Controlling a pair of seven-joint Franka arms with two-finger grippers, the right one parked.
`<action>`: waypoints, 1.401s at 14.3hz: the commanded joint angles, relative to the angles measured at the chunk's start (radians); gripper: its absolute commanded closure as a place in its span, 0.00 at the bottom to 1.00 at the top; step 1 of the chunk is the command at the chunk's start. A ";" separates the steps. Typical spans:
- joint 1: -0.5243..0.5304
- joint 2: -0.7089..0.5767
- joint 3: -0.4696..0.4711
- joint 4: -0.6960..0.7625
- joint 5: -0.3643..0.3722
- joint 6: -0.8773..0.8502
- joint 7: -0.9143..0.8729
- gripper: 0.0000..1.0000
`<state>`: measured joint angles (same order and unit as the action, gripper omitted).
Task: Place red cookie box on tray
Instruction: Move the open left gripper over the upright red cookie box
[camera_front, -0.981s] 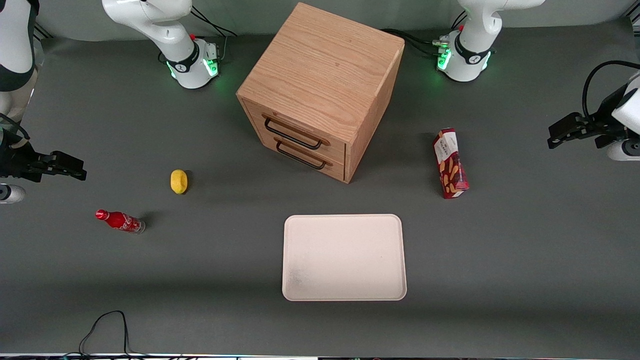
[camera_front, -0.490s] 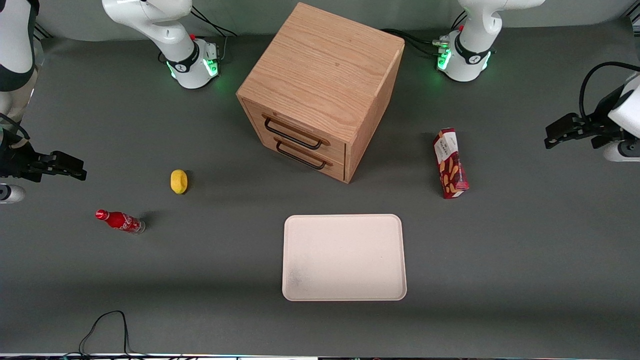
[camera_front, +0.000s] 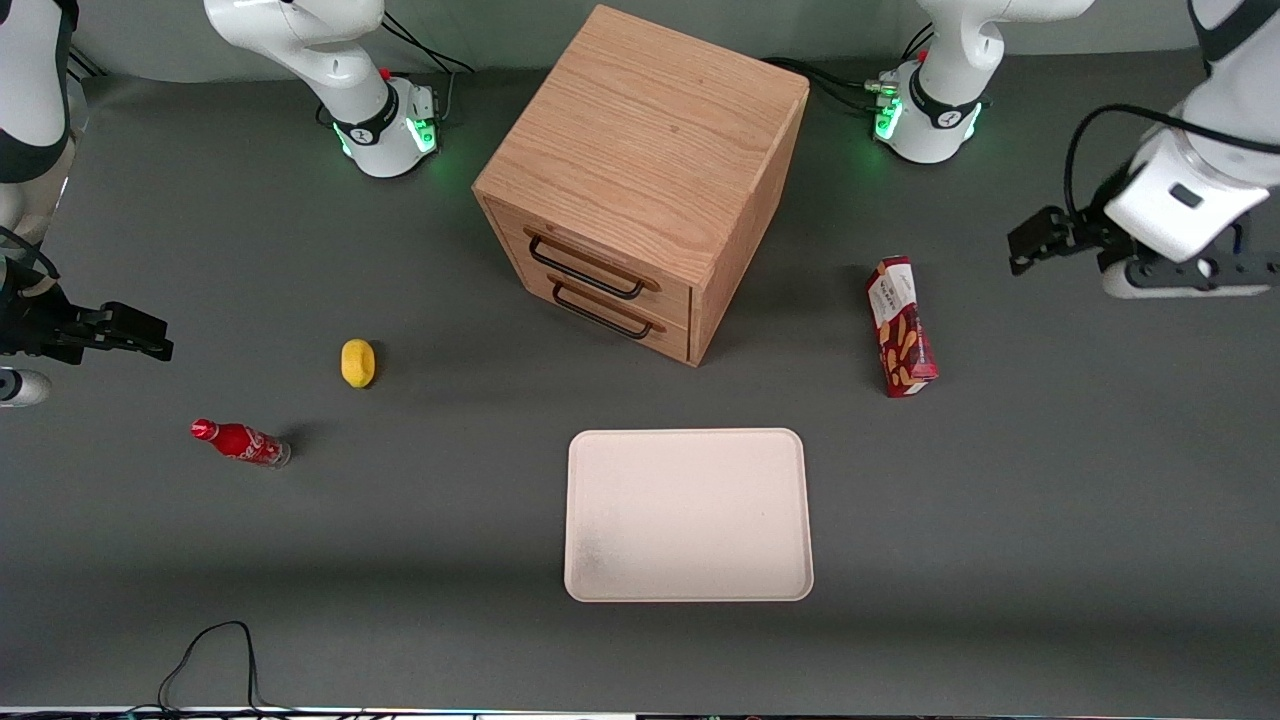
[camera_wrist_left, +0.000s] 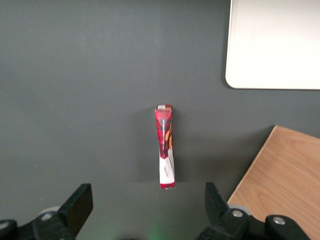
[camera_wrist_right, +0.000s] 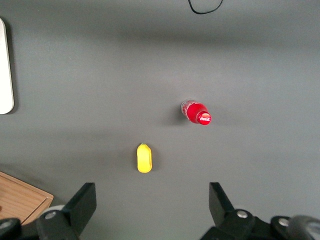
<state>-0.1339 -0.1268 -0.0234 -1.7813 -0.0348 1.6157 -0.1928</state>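
Observation:
The red cookie box (camera_front: 900, 325) lies flat on the grey table beside the wooden cabinet, toward the working arm's end. It also shows in the left wrist view (camera_wrist_left: 165, 145), lengthwise, ahead of the fingers. The cream-white tray (camera_front: 690, 515) lies nearer the front camera than the cabinet and holds nothing; its corner shows in the left wrist view (camera_wrist_left: 275, 45). My left gripper (camera_front: 1030, 242) hangs above the table, apart from the box, toward the working arm's end. In the left wrist view the gripper (camera_wrist_left: 147, 210) is open and empty.
A wooden two-drawer cabinet (camera_front: 640, 180) stands mid-table, farther from the camera than the tray. A yellow fruit (camera_front: 357, 362) and a small red soda bottle (camera_front: 240, 442) lie toward the parked arm's end. A black cable (camera_front: 215, 650) loops at the front edge.
My left gripper has moved in from the table's end toward the red cookie box, more of the arm now in view. The box, tray and other things have not moved.

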 joint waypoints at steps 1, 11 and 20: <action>-0.020 -0.196 0.008 -0.235 -0.016 0.091 -0.056 0.00; -0.038 -0.216 -0.061 -0.476 -0.016 0.275 -0.149 0.00; -0.038 0.004 -0.059 -0.745 -0.013 0.759 -0.139 0.00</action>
<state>-0.1644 -0.1449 -0.0877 -2.4930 -0.0438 2.3140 -0.3280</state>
